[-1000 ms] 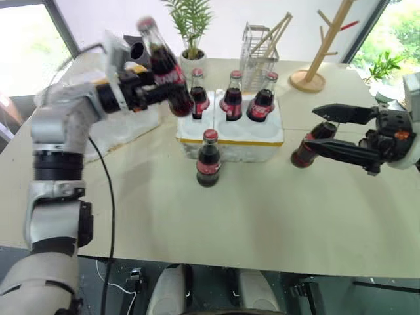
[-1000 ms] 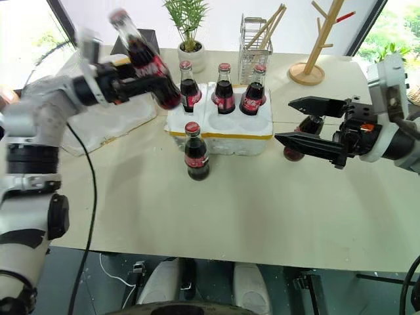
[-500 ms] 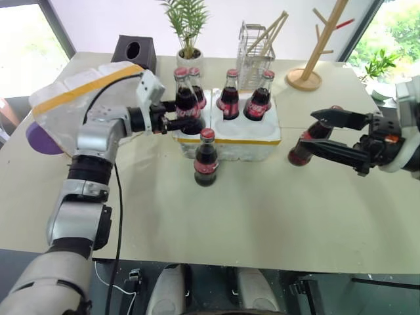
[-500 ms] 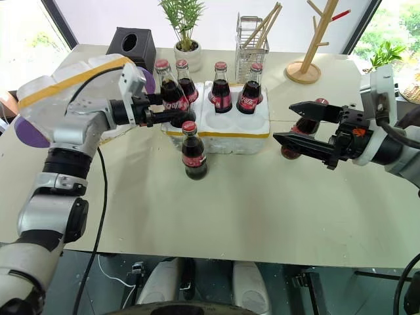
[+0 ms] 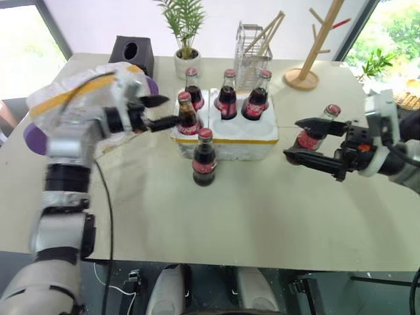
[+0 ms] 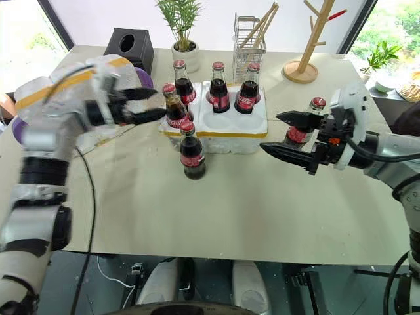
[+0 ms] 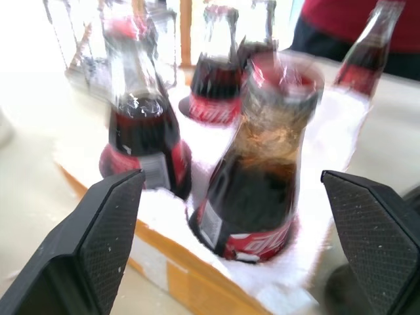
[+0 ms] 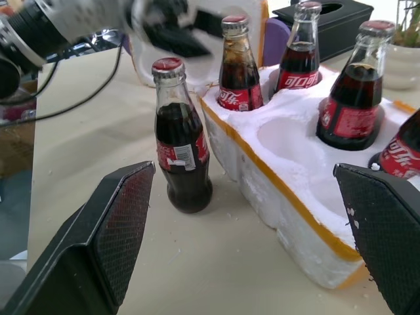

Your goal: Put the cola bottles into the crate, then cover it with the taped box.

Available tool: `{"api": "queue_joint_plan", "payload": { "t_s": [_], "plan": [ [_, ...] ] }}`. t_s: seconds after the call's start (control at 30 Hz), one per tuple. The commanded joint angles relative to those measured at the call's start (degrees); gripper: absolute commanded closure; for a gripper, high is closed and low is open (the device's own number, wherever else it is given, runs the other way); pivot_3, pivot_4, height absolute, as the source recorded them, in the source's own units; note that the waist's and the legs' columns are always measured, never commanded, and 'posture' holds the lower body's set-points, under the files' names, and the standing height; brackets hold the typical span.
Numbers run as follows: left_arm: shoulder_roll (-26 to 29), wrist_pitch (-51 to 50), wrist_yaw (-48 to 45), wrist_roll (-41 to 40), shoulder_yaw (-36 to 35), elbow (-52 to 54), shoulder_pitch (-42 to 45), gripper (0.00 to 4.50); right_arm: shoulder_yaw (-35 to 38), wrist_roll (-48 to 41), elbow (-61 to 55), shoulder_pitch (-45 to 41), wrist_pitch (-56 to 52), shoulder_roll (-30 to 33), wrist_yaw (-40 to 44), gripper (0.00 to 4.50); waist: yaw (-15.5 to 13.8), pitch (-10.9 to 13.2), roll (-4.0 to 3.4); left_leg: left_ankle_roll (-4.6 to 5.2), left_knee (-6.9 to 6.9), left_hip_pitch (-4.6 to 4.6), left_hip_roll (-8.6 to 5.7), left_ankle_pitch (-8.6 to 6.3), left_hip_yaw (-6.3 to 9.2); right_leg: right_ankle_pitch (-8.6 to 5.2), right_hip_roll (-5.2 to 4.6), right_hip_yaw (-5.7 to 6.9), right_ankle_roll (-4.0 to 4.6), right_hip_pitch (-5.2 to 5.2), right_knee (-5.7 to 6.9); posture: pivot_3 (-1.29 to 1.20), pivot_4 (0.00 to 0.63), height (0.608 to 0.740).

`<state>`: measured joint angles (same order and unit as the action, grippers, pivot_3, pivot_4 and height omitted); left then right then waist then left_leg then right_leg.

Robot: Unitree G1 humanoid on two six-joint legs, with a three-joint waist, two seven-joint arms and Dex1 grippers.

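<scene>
The crate (image 5: 226, 134), a low white foam block with a yellow line, stands mid-table. Three cola bottles (image 5: 228, 97) stand in its back wells, and another bottle (image 5: 187, 117) stands in the front-left well. My left gripper (image 5: 172, 110) is open just left of that bottle, its fingers (image 7: 105, 230) either side of it and apart from it. One bottle (image 5: 204, 157) stands on the table in front of the crate. Another (image 5: 308, 139) stands right of the crate, behind my open right gripper (image 5: 293, 138). The taped box (image 5: 72, 98) lies far left, behind my left arm.
A black tissue box (image 5: 131, 51), a potted plant (image 5: 187, 60), a wire rack (image 5: 252, 49) and a wooden mug tree (image 5: 308, 72) line the table's far edge. A purple object (image 5: 33, 139) sits beside the taped box. Bare tabletop (image 5: 262, 203) stretches along the near side.
My left gripper lowered its bottle into the crate's front-left well, opened and drew back to the left. My right gripper sank a little and stayed open.
</scene>
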<state>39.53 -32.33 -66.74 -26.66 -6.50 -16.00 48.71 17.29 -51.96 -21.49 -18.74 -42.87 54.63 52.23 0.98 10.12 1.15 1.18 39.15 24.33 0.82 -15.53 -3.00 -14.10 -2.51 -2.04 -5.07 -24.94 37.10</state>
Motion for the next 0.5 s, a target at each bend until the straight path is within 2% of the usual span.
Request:
{"api": "queue_joint_plan", "payload": {
  "t_s": [0.03, 0.13, 0.2, 0.27, 0.37, 0.5],
  "plan": [
    [7.55, -10.69, -4.63, -10.06, -6.04, 13.85, -5.08, 0.01, -3.36, 0.68, -2.83, -0.94, 1.24, -1.66, 1.17, 0.0, 0.03, -0.01, -0.02, 0.0, 0.0, -0.01, 0.0, 0.0, 0.0, 0.0, -0.01, 0.0, 0.0, 0.01, 0.0, 0.0, 0.15, 0.74],
    [12.92, -13.96, -5.94, -13.2, -9.18, 20.84, -12.11, 0.01, -7.77, 2.98, -2.11, -2.61, 2.0, -4.36, 0.9, 0.0, -0.12, -0.03, -0.06, -0.01, -0.01, -0.06, 0.01, 0.0, 0.01, -0.01, -0.03, 0.01, 0.01, 0.05, 0.0, 0.0, 0.15, 0.74],
    [17.18, -14.39, -7.41, -13.72, -12.92, 25.48, -20.16, 0.01, -12.97, 6.47, -0.11, -4.89, 3.0, -7.98, -0.18, 0.0, -0.08, -0.04, -0.03, -0.02, 0.01, -0.14, 0.01, 0.01, 0.0, -0.02, -0.04, 0.01, 0.02, 0.11, 0.01, 0.0, 0.15, 0.74],
    [19.08, -14.94, -7.12, -14.85, -15.77, 28.39, -25.14, 0.01, -16.16, 9.04, 1.71, -6.52, 3.77, -10.46, -0.11, 0.0, 0.03, -0.04, -0.02, -0.03, 0.01, -0.18, 0.01, 0.01, -0.02, -0.02, -0.06, 0.01, 0.03, 0.12, 0.03, 0.0, 0.15, 0.74],
    [19.33, -15.6, -5.51, -16.67, -18.8, 32.91, -30.78, 0.01, -20.2, 12.07, 4.83, -9.07, 4.08, -14.15, -0.16, 0.0, -0.47, -0.03, -0.01, -0.08, 0.01, -0.17, 0.0, 0.04, 0.01, -0.03, -0.08, 0.06, 0.04, 0.12, 0.06, 0.0, 0.15, 0.74],
    [17.43, -15.01, -1.76, -17.68, -18.89, 37.29, -34.16, 0.01, -26.12, 18.22, 10.48, -12.15, 6.96, -20.02, -0.63, 0.0, -0.38, -0.05, 0.02, -0.09, 0.01, -0.19, -0.05, 0.04, 0.01, -0.02, -0.15, 0.09, 0.04, 0.19, 0.02, 0.0, 0.15, 0.74]
  ]
}}
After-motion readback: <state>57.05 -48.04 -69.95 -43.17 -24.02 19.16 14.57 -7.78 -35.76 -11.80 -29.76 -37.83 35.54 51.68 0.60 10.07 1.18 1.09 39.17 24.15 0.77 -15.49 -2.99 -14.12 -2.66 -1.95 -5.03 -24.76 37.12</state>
